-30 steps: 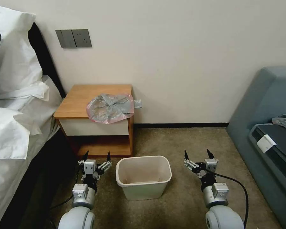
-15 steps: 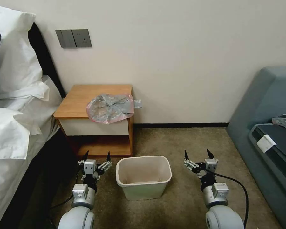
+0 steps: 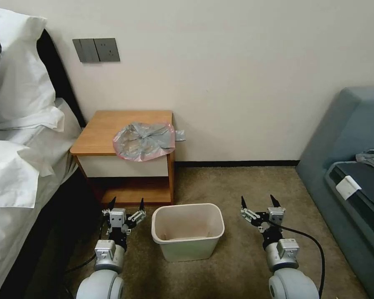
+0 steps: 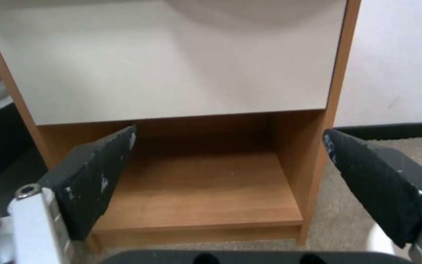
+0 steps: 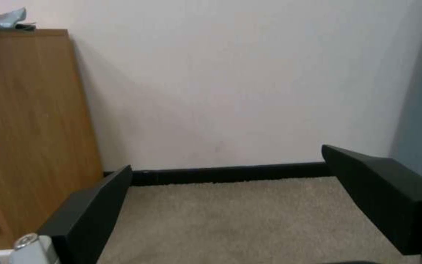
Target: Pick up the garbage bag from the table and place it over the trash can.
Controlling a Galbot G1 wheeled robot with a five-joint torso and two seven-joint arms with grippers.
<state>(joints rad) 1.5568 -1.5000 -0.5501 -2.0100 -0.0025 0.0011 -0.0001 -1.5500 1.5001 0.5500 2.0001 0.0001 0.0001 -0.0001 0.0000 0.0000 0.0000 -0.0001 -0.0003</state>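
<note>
While the garbage bag (image 3: 144,140) lies crumpled on the table (image 3: 99,133), overhanging its front edge beyond the trash can (image 3: 188,231), both arms reach forward low over the carpet: the left end effector (image 3: 126,203) just left of the can, the right end effector (image 3: 258,202) to its right, fingers spread apart, holding nothing.

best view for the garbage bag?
Head view: the whole garbage bag lies crumpled on the table, overhanging its front right edge. Right wrist view catches a grey scrap at the tabletop's corner. Left wrist view faces the drawer front.
</note>
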